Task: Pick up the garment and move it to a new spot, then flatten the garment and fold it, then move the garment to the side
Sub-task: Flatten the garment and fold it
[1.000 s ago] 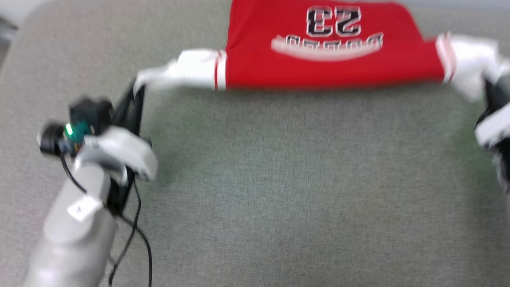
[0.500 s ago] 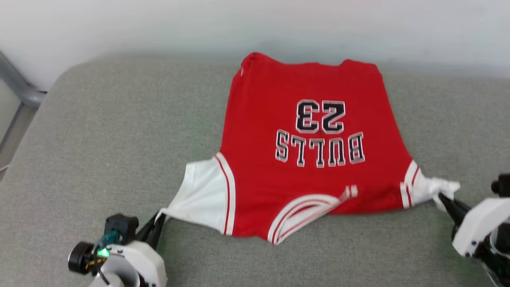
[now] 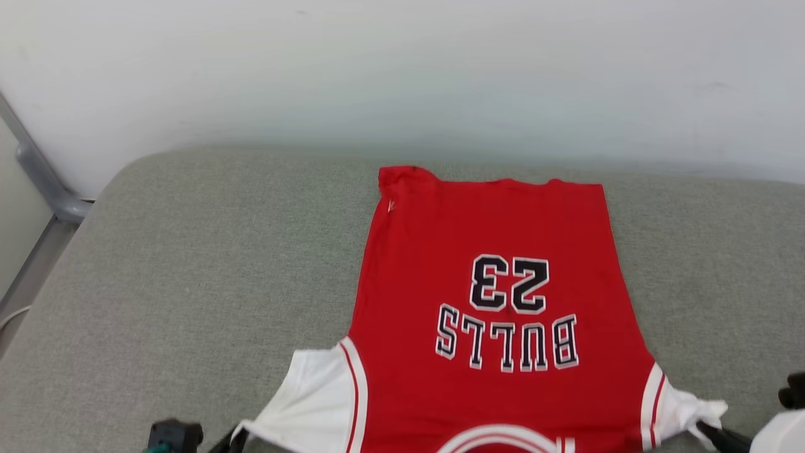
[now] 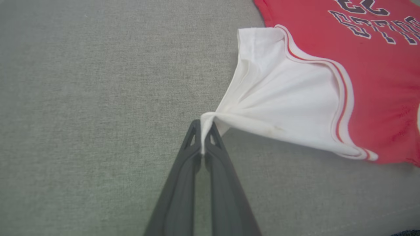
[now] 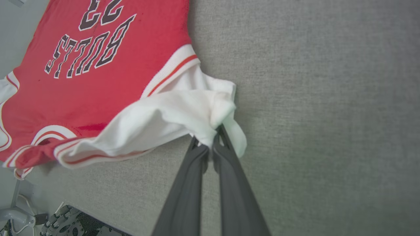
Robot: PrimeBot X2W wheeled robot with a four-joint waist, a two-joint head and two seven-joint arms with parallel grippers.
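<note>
The garment lies print-up on the grey fabric-covered bench, its hem close to the far edge by the wall and its collar end toward the near edge. It sits right of the middle and well away from the rounded far left corner. The left claw is pinched tight on the tip of the left sleeve, which fans out taut from the pinch. The right claw is clamped on the right sleeve, which is bunched and partly rolled over itself. This looks like the flattening step. To do it well, draw both sleeves apart with even pull so the red body does not skew. Then lower the collar end, which looks raised off the bench in the right wrist view, and let go only once each sleeve rests on the fabric. The right sleeve will likely need a fresh pinch nearer its cuff to unroll it. The far left hem corner shows a small turned-up lip that needs smoothing before any fold. The lettering reads "BULLS" above the number, "23", both black with white outlines and upside down from the head view. A tiny mark near the far left hem corner is too small to read.
</note>
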